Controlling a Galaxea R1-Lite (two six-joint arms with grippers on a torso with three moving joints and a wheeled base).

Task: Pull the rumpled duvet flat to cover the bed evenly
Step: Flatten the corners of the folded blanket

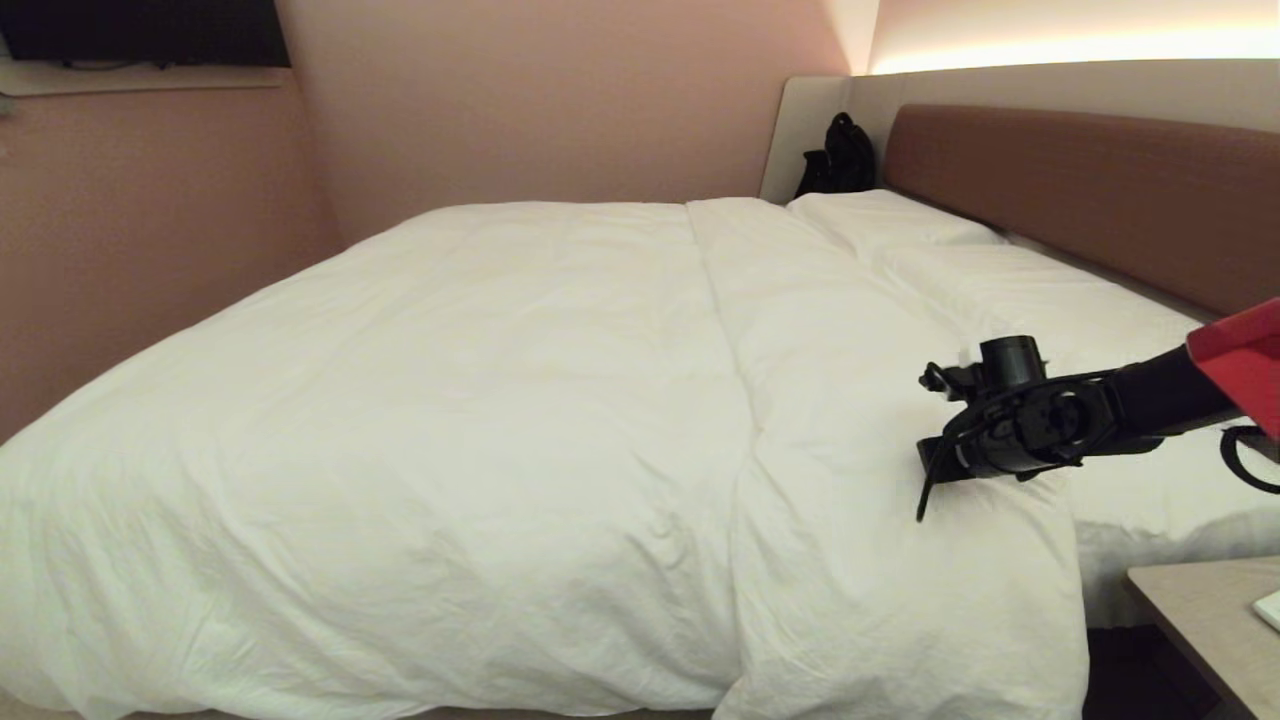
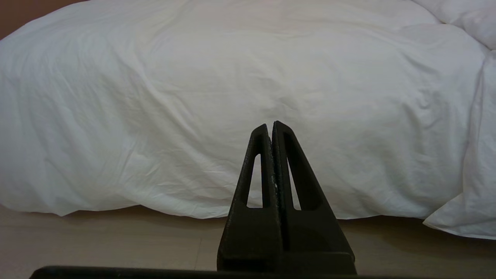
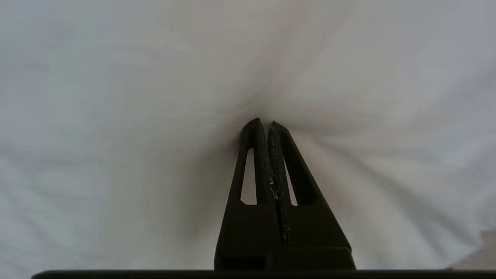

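- Bed [image 1: 1090, 190] fills most of the head view, with its brown headboard at the upper right.
- The duvet [image 1: 450, 420] lies over the bed from the lower left to the middle. A long fold runs down the middle of the frame, and the part right of it hangs lower at the bottom edge.
- The right gripper [image 1: 935, 470] is at the right of the frame, tips pressed into the duvet. Its fingers are closed, with cloth bunched at the tips, but I think it is pressing on the duvet, not pinching it.
- The left gripper [image 2: 271, 126] waits low by the side of the bed, closed on nothing.
- I think the step is the smoothing. Next it needs a slow, even slide to smooth that fold.
- I see no boxes or bins here.
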